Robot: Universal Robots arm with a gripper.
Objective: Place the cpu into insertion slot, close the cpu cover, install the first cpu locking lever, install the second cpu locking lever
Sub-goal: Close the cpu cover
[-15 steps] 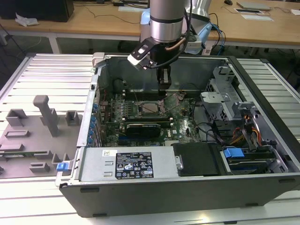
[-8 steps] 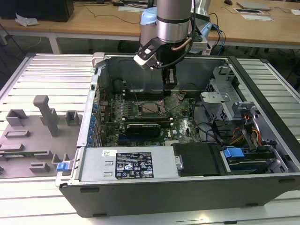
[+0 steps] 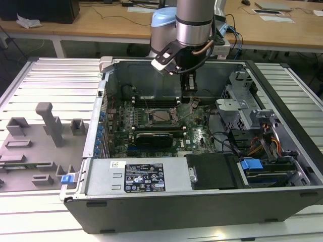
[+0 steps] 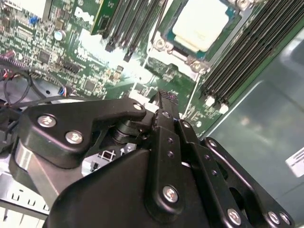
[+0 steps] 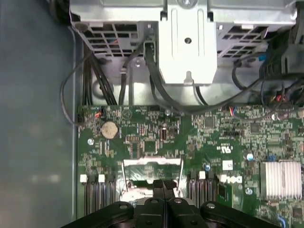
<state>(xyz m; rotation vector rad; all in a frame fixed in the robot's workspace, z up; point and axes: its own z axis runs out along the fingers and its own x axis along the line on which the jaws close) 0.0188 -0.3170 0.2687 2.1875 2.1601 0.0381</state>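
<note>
One cpu (image 4: 206, 23) is seen seated just ahead of the pincer (image 4: 164, 98), which is clenched empty, probably to give a blunt pressing tip.

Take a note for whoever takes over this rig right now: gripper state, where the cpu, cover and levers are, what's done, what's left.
Gripper: shut, low over the board at the slot's edge; it pinches nothing.
Cpu: seated in the slot.
Cover: open, swung up away from the cpu.
Lever: one thin rod stands up beside the slot, apparently unlatched.
Done: cpu placed.
Left: both levers, it seems; also the cover.
</note>
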